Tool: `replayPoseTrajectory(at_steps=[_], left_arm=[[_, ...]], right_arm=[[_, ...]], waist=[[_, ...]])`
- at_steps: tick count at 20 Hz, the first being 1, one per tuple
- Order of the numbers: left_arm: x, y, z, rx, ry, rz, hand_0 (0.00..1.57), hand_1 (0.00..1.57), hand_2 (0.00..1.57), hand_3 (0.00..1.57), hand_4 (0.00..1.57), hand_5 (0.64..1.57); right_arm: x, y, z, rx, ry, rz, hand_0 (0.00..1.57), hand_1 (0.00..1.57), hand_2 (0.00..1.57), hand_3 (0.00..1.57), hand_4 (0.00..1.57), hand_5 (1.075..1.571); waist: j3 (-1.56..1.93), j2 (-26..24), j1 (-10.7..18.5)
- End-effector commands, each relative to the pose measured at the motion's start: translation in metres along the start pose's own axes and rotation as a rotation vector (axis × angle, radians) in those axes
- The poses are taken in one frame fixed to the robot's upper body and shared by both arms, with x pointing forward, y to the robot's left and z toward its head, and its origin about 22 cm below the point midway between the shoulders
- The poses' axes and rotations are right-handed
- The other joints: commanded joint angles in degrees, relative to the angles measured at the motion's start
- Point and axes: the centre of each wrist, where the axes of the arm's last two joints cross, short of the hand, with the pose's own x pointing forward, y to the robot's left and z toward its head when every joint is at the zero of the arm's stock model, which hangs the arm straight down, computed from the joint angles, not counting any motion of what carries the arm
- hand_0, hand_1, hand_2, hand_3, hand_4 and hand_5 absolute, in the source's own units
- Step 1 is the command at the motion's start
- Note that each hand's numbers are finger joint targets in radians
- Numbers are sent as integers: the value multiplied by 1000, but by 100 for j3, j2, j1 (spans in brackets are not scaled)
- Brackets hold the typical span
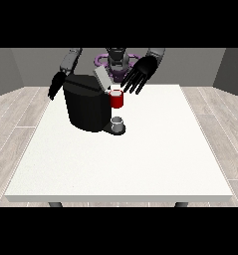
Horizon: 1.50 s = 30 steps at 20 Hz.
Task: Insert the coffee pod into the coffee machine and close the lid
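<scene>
A black coffee machine (84, 105) stands on the white table (140, 159) at the back left, its grey lid (101, 76) tilted up and open. A red part (117, 100) sits at the machine's front, with a small white piece on top that may be the coffee pod (115, 90). A small grey cup (118, 123) rests on the machine's base below it. The hand at the view's right (140, 73) hovers just right of the lid with fingers spread, holding nothing. The hand at the view's left (56, 85) hangs behind the machine's left side, fingers pointing down.
The table stretches wide to the front and right of the machine. Wooden floor surrounds it, with grey walls behind the robot.
</scene>
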Motion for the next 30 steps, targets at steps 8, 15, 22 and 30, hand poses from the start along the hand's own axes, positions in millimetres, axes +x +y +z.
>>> replayPoseTrajectory(at_steps=[8,15,22,30], left_arm=[[6,-168,27,6,-29,749,0,0,0,0,418,1571],[-23,-274,107,-70,188,1145,0,0,0,0,419,1571],[-41,-286,138,-97,248,1175,0,0,0,0,386,1571],[-36,-294,158,-113,273,1215,0,0,0,0,457,1571]], right_arm=[[-83,-21,55,-58,222,10,0,0,0,0,0,1571],[-111,-39,97,-67,335,44,0,0,0,0,0,1571],[-53,-20,50,54,137,-85,0,0,0,0,0,1571],[-20,-23,33,158,50,7,0,0,0,0,251,1571]], waist=[[-21,-1454,1071],[-12,-2761,1447],[-9,-2991,1775],[-7,-3059,2077]])
